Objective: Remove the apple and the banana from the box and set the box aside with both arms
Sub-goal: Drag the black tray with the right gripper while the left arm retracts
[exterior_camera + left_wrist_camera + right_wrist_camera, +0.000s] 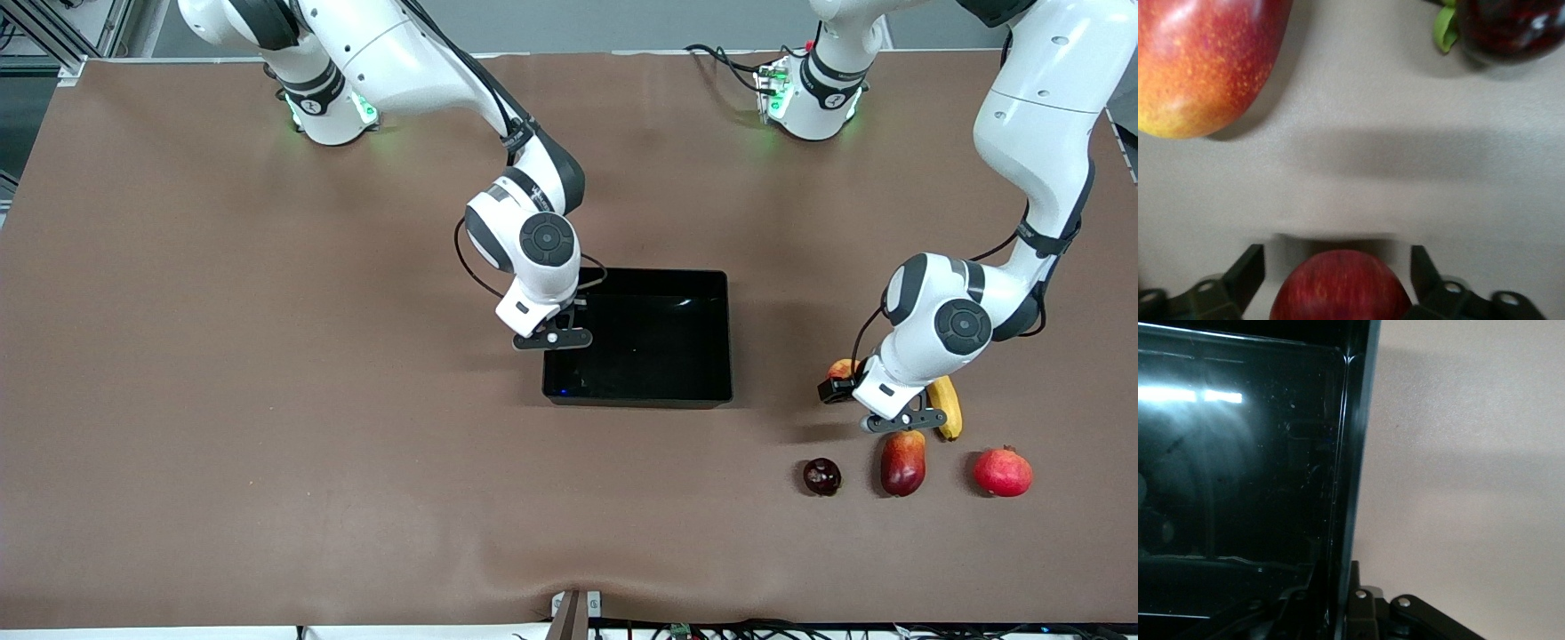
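Apple (1340,285) between spread left gripper (1338,270) fingers, right gripper (553,337) clamping box (711,338) wall

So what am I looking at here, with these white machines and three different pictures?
Two robot arms work at a brown table. The big picture comes from a high camera facing them; the other two come from cameras on their wrists. The right claw grips one wall of the black box, seen close in its wrist view. The left claw is low over the fruit, open around the apple. Beside it lie a banana, a mango, a pomegranate and a dark round fruit.
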`<action>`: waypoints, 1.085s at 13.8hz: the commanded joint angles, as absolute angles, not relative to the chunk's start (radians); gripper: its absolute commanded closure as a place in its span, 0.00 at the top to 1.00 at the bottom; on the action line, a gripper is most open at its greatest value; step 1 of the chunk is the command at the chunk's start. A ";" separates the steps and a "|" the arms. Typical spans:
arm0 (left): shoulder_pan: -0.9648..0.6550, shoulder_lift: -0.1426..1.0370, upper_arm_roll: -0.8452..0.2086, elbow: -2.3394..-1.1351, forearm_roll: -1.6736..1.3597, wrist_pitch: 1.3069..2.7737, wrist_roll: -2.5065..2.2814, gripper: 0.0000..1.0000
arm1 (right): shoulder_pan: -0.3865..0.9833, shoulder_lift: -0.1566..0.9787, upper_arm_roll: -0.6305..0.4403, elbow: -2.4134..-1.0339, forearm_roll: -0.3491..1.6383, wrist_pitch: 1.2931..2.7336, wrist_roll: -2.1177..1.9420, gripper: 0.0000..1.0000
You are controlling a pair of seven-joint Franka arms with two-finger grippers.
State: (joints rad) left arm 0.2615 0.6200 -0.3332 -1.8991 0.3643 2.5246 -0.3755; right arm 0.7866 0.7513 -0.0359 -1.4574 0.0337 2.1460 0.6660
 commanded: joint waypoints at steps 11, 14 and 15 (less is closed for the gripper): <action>0.279 0.284 -0.425 -1.398 0.215 1.590 -0.287 1.00 | 0.723 0.569 -0.046 -1.437 0.029 2.096 0.675 0.00; 0.296 0.194 -0.423 -1.397 0.161 1.531 -0.281 1.00 | 0.658 0.496 -0.043 -1.442 0.032 2.027 0.673 0.00; 0.298 0.172 -0.422 -1.396 0.144 1.501 -0.278 1.00 | 0.629 0.471 -0.044 -1.443 0.032 1.985 0.672 0.00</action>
State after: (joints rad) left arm 0.2842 0.2203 -0.4171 -1.3890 0.1817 1.5489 -0.2968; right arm 0.6851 0.5445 -0.0623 -1.4191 0.0332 2.0367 0.6728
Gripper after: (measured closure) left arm 0.000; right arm 0.952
